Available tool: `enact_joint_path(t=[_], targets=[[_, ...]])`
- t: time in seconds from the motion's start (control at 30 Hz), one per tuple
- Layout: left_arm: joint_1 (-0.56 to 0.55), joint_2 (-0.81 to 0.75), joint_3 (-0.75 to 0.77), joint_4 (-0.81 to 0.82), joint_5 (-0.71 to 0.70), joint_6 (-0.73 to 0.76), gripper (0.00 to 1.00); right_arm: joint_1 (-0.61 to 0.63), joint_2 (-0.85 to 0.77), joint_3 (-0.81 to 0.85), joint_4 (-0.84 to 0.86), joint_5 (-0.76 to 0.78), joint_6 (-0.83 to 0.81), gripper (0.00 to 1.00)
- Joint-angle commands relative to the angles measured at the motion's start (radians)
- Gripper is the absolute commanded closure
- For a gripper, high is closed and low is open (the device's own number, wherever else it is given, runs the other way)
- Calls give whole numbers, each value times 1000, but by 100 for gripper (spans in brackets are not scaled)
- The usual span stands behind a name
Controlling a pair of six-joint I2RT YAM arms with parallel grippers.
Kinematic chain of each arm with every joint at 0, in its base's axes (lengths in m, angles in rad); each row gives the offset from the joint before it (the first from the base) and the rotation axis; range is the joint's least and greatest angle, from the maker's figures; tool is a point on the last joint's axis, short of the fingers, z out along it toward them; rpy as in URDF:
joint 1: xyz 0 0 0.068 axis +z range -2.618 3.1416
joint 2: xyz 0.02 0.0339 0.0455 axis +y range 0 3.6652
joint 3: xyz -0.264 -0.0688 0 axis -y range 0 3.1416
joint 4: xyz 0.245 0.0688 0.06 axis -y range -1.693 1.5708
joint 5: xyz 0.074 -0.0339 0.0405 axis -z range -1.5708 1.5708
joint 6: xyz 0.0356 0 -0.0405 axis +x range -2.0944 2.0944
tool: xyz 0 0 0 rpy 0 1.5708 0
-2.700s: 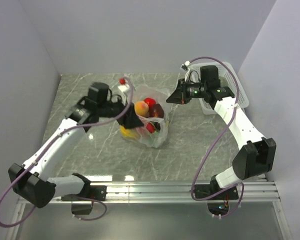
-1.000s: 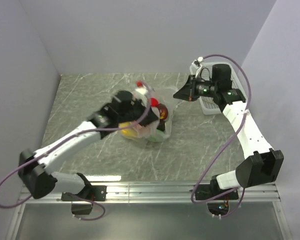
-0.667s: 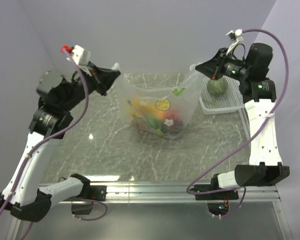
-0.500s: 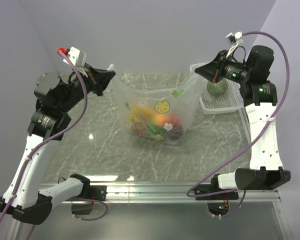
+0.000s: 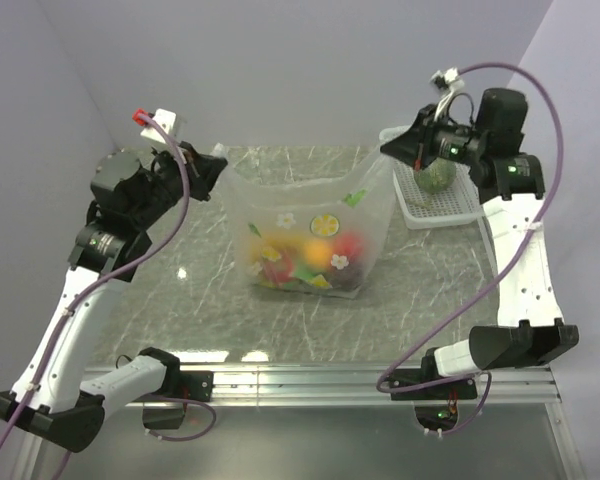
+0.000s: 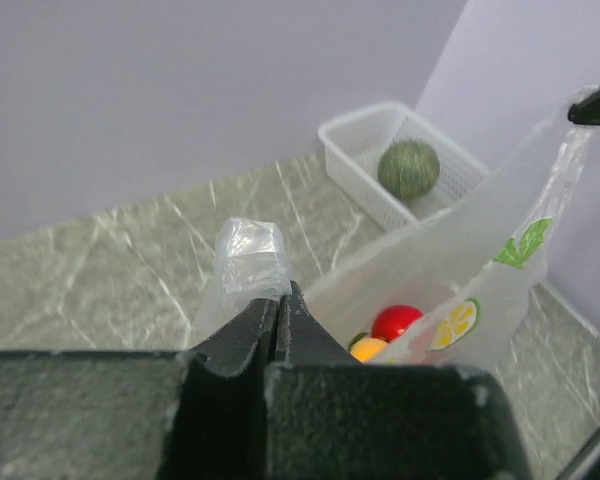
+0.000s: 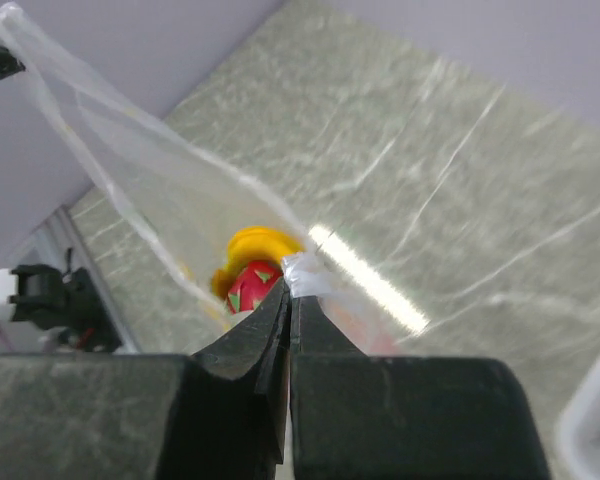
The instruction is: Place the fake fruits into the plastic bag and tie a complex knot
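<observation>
Our left and right jaws clamp the plastic bag (image 5: 305, 235) by its corners; next we open the left jaw to let go of its corner, though the melon (image 5: 436, 174) sits unbagged.

white lattice basket (image 5: 432, 208) at far right of grey marbled table (image 5: 180, 300).

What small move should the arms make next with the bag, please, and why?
Probably open the left pincer to let go of its corner of the bag. Each pincer is shut on one corner, and the bag hangs stretched between them with fruits inside. One melon lies in the basket, though.
</observation>
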Motion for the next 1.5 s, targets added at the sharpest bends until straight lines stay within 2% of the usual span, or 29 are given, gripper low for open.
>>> enact_joint_path(t=[0.0,0.1,0.17,0.3,0.4,0.5,0.7,0.87,0.9,0.93,1.0,1.03,1.07,1.13,1.2,1.27,1.3,1.33,1.47], targets=[[8,-14,105,106,-48,49,100,1,5,149,51,-21,-50,100],[8,-14,129,109,-74,80,100,13,23,205,34,-7,-104,100],[8,-26,96,103,-85,86,100,36,12,175,13,-4,-139,100],[8,-102,-50,67,-65,54,100,117,-81,-50,17,99,-295,100],[8,-153,-179,35,-62,24,100,180,-172,-292,63,176,-362,100],[10,-165,-240,-2,-76,2,100,193,-216,-354,71,203,-376,100],[10,-126,-152,-46,-108,-6,100,196,-250,-303,45,223,-391,100],[10,-57,29,-63,-141,-3,99,193,-235,-213,52,240,-380,100],[10,-41,42,-78,-136,0,94,193,-230,-201,54,240,-386,100],[10,-35,54,-86,-136,5,79,193,-218,-198,53,240,-389,100],[10,-24,63,-116,-137,10,61,193,-207,-198,57,239,-399,100],[10,-20,72,-133,-136,25,45,193,-200,-199,59,237,-400,100],[10,-14,86,-153,-136,34,38,193,-198,-201,57,236,-402,100],[10,3,123,-204,-133,74,29,191,-198,-212,60,234,-408,100],[10,6,158,-229,-93,123,27,193,-204,-230,63,236,-411,100],[10,-10,165,-221,-17,224,18,194,-215,-241,60,229,-415,100],[10,-21,177,-218,90,285,16,193,-219,-253,62,228,-419,100],[10,-21,184,-216,134,366,11,191,-232,-259,65,229,-419,100],[10,64,296,-317,296,500,9,193,-241,-262,59,225,-423,100]])
